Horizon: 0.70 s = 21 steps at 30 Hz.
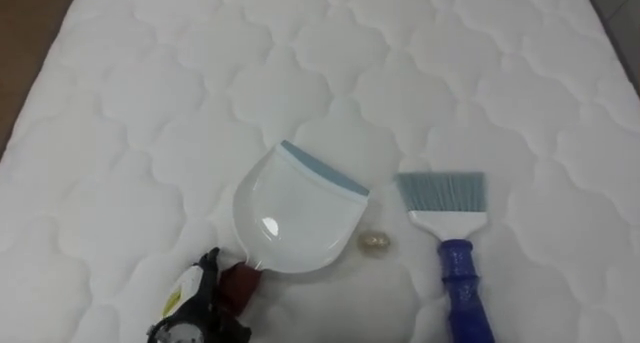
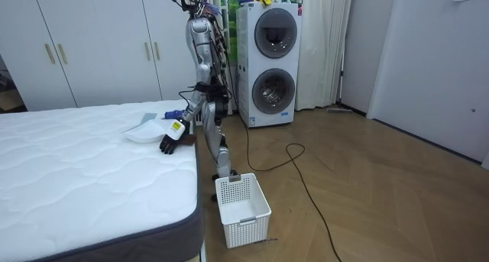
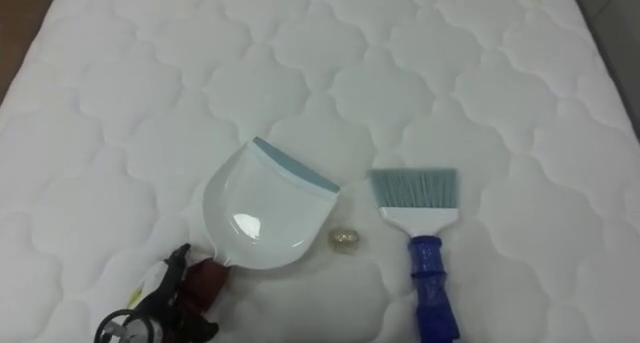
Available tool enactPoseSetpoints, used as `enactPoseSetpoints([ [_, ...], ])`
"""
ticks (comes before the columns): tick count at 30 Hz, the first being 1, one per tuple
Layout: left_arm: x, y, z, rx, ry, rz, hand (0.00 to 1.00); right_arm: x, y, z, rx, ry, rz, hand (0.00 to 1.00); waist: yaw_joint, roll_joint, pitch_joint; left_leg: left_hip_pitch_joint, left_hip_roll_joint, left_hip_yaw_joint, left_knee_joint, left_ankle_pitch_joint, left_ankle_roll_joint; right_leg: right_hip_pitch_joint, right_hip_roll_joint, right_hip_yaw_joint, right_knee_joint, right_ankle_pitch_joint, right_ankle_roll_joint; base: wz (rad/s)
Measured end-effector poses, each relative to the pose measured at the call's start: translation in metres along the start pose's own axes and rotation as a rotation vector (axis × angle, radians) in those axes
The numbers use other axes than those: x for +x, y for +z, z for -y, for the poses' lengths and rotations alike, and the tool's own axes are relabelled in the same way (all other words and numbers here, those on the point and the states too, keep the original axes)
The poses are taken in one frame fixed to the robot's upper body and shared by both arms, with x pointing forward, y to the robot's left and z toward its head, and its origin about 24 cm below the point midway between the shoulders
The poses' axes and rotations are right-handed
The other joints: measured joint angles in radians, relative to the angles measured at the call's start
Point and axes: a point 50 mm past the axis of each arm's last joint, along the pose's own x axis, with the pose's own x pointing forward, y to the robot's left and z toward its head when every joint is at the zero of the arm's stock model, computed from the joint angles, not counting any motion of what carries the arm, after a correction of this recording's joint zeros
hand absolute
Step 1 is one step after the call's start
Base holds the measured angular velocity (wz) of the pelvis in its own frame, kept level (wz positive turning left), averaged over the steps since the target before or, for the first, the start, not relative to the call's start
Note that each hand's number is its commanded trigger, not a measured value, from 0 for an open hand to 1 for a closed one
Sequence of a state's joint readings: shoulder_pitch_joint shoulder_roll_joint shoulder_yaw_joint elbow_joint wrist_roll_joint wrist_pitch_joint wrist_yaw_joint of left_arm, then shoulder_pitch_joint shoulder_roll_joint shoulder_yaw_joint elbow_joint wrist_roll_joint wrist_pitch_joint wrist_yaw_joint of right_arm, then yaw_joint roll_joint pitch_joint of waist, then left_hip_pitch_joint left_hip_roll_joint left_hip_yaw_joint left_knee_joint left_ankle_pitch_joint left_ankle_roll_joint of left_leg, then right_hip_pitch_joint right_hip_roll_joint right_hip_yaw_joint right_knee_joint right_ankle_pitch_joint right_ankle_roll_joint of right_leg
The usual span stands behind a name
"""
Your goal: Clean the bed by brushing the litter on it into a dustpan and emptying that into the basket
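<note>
Robot stands at bed edge, white basket [image 2: 243,208] on floor by its feet. Left hand [image 1: 195,301] closing on handle of white dustpan [image 1: 295,213], pan flat on mattress [image 1: 120,103]. Small beige scrap [image 1: 375,242] lies between pan and blue brush [image 1: 445,208]. Right hand [image 2: 182,110] by brush handle; grip: cannot tell.

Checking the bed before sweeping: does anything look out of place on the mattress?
Yes: a small pale crumpled scrap lies on the white mattress, between the dustpan and the brush. It looks like litter.
</note>
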<state>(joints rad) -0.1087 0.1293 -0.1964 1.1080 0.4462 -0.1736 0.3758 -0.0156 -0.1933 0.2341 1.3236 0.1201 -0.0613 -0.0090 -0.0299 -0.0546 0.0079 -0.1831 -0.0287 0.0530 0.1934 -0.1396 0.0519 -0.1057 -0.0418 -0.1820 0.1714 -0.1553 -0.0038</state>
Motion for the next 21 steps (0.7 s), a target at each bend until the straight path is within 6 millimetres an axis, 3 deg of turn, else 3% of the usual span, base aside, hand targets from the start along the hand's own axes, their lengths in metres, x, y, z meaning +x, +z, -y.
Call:
enactPoseSetpoints([
  [11,0.013,0.001,-0.031,0.050,0.149,-0.041,1.00,0.000,-0.002,-0.004,0.021,0.021,-0.039,0.00,-0.011,-0.022,0.0086,0.003,-0.001,-0.002,-0.007,0.000,0.000,0.000,-0.002,-0.010,-0.001,0.000,0.000,0.00],
  [16,0.012,-0.004,-0.032,0.065,0.160,-0.075,1.00,0.000,-0.002,-0.006,0.054,0.025,-0.048,0.00,-0.018,-0.022,0.0074,0.005,-0.001,-0.001,-0.007,0.000,0.000,0.000,-0.002,-0.008,-0.002,0.000,0.000,0.00],
  [21,0.006,-0.011,-0.020,0.054,0.137,-0.110,1.00,0.000,-0.002,-0.008,0.084,0.028,-0.053,0.00,-0.017,-0.024,0.0064,0.006,-0.001,0.000,-0.006,0.000,0.000,0.001,-0.002,-0.007,-0.002,0.000,0.000,0.00],
])
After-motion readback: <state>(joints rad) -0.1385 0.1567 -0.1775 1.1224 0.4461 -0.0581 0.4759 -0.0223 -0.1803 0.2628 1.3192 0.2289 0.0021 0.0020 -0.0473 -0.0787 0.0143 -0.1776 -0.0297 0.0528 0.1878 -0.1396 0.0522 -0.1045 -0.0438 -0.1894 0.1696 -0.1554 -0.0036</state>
